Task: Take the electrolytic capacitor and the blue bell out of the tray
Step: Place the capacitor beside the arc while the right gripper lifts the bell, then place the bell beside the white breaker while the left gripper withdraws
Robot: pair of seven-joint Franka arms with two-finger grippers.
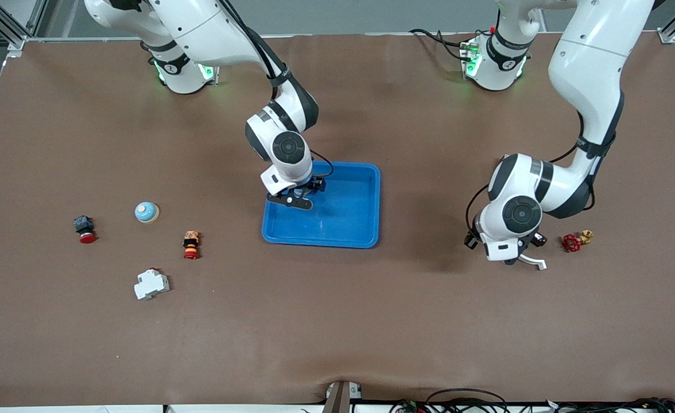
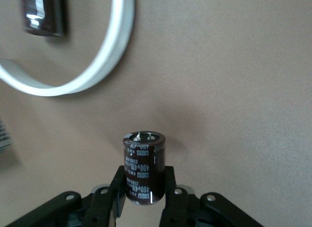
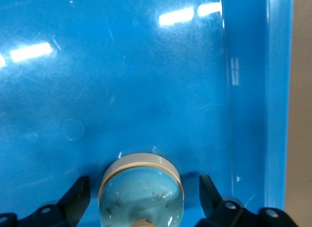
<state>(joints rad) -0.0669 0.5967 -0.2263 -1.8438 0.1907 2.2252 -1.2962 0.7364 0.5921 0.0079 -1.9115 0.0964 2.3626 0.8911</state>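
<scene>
Two bells showed: one [image 3: 141, 190] lay in the blue tray [image 1: 366, 229] between the right gripper's [image 3: 144, 197] spread, released fingers; another [image 1: 146, 211] sat on the table. The left gripper [image 2: 144, 197] clenched the one capacitor [image 2: 143, 167] over the table.

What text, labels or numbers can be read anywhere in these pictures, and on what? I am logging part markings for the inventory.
"400" shows in white print on the dark capacitor held in the left gripper; it recurs down the sleeve.
The smaller print beside it on the capacitor is too blurred to read.
The bell, between the right gripper fingers over the blue tray, shows no text.
Nothing on the table's other parts is readable.
</scene>
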